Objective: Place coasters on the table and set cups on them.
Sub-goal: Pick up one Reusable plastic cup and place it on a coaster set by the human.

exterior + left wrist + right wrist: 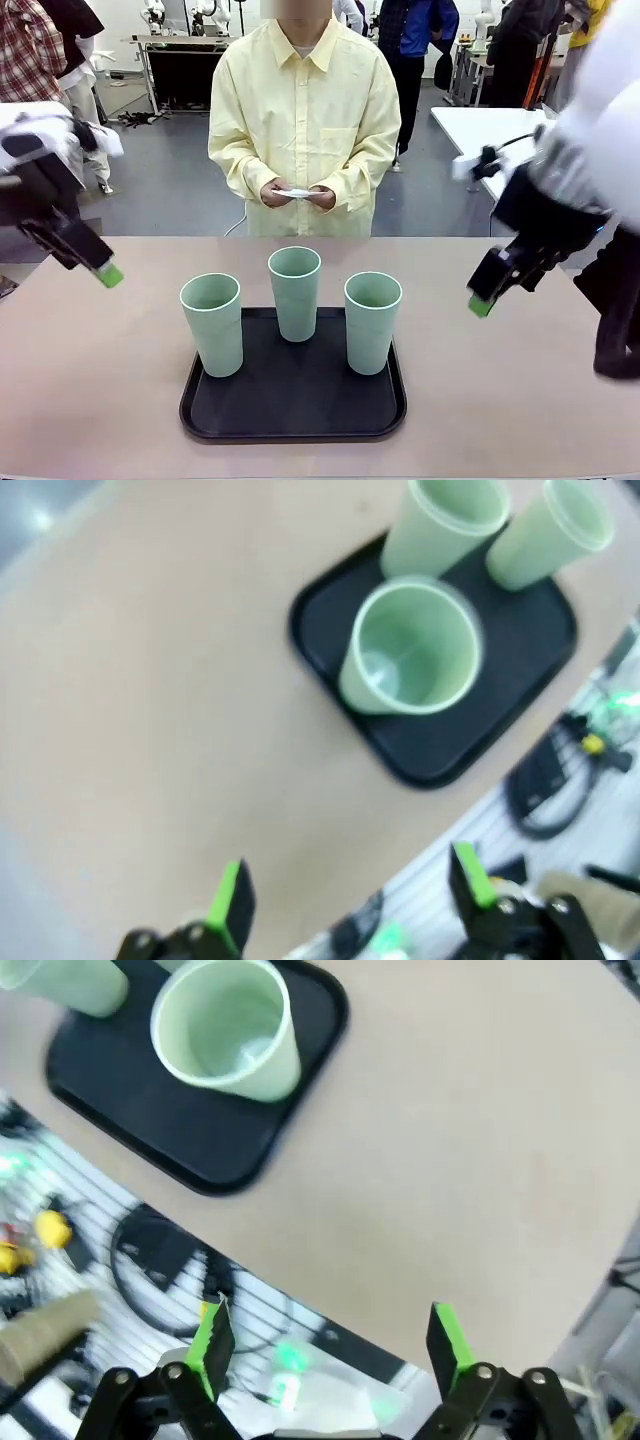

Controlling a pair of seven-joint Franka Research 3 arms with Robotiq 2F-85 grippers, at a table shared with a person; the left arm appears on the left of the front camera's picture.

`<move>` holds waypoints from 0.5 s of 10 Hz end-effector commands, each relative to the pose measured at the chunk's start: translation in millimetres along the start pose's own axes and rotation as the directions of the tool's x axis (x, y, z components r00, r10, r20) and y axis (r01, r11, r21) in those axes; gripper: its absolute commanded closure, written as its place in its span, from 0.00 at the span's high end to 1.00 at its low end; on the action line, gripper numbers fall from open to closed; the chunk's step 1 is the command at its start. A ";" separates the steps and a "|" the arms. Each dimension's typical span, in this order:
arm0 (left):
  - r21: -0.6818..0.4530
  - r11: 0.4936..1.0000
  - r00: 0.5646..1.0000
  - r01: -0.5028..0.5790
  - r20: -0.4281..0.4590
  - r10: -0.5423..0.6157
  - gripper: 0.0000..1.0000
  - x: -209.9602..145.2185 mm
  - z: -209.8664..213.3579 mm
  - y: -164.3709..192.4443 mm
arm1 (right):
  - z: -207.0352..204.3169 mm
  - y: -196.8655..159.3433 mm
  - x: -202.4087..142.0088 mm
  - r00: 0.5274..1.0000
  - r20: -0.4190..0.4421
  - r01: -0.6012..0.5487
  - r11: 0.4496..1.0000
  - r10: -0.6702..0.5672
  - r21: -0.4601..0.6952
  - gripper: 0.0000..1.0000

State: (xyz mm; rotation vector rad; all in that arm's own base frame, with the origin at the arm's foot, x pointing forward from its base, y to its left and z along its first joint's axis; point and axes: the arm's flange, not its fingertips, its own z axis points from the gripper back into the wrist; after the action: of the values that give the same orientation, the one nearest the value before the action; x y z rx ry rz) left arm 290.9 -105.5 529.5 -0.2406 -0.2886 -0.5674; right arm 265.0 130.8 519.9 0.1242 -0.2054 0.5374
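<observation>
Black tray [290,405] near the table's [90,400] front edge holds all 3 cups [295,293] close together, the coasters [297,192] seem to sit in the person's hands [275,194], and the wide-open, empty left gripper [350,890] or right gripper [328,1338] could topple a neighbouring cup reaching in.

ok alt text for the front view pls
Three mint-green cups stand upright on a black tray on the beige table. Across it a person in a pale yellow shirt holds thin white coasters. The left tool and right tool hover empty to either side of the tray.
</observation>
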 end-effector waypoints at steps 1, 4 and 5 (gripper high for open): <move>-0.328 0.940 0.968 -0.096 0.190 0.165 1.00 -40.2 19.3 26.2 | -18.3 -74.0 -36.9 0.946 0.134 0.188 0.836 -0.295 0.516 1.00; -0.738 0.671 0.892 -0.075 0.251 0.375 1.00 -76.5 32.1 103.0 | -26.8 -133.7 -67.1 0.895 0.117 0.160 0.555 -0.430 0.816 1.00; -0.772 0.627 0.874 -0.105 0.230 0.429 1.00 -88.1 23.6 127.1 | -30.4 -147.0 -77.6 0.885 0.108 0.157 0.508 -0.453 0.847 1.00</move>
State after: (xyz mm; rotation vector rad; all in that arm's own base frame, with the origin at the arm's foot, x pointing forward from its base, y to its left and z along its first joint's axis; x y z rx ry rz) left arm 288.1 41.9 543.1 -1.0772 -0.4338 -0.3525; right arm 299.4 -34.3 498.7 0.9554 -0.2487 0.2846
